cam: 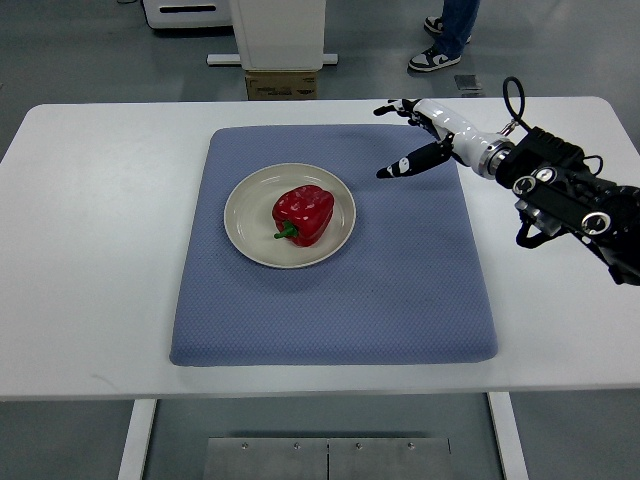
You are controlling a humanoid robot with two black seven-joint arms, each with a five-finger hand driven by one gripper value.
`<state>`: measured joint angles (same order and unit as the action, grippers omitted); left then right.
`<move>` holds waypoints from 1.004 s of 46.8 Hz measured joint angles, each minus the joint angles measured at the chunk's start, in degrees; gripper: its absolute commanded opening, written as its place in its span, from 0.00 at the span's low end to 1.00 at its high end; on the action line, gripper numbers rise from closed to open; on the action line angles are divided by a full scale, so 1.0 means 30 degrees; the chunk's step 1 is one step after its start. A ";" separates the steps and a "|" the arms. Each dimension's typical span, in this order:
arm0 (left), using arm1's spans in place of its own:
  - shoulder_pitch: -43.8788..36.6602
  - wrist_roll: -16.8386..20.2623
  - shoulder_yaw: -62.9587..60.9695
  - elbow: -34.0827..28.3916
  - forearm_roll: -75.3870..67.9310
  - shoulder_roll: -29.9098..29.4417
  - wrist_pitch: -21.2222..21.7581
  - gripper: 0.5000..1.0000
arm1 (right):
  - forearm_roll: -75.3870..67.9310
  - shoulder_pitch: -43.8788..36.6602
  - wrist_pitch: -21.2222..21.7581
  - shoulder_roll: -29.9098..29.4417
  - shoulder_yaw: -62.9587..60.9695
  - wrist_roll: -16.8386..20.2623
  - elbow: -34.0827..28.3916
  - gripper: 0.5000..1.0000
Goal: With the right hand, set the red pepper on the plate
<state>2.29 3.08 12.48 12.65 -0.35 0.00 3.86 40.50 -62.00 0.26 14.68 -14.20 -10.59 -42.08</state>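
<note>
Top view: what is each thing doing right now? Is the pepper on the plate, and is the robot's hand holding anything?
red pepper: lying on the plate, stem toward the near left, nothing touching it
plate: on the blue mat, holding the pepper
blue mat: flat on the white table
right hand: open, empty, to the right of the plate

One steep overhead view from the robot's side

The white table [90,250] is seen from above at middling range, nearly filling the frame; the floor beyond is caught along the upper edge, and the table's near legs at the bottom. No second view is given.
</note>
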 measured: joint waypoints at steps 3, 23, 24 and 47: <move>-0.0002 -0.0003 -0.0001 0.0000 0.0000 0.0000 0.0000 1.00 | -0.0563 0.0292 -0.0008 0.0206 -0.0446 0.0021 0.0029 0.99; -0.0002 -0.0001 -0.0001 0.0001 0.0000 0.0000 0.0001 1.00 | -0.1687 0.3981 -0.0232 -0.0085 -0.6452 0.0341 0.0646 0.99; -0.0002 0.0000 -0.0001 0.0000 0.0000 0.0000 0.0002 1.00 | -0.1775 0.4127 -0.0312 -0.0184 -0.6663 0.0340 0.0673 0.99; 0.0001 -0.0001 0.0000 0.0001 0.0000 0.0000 0.0000 1.00 | -0.5118 0.5213 -0.2940 -0.1569 -0.9608 -0.0109 0.0877 1.00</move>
<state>2.29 3.08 12.48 12.66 -0.35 0.00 3.86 25.14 -46.36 -8.56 9.98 -43.02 -10.91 -39.45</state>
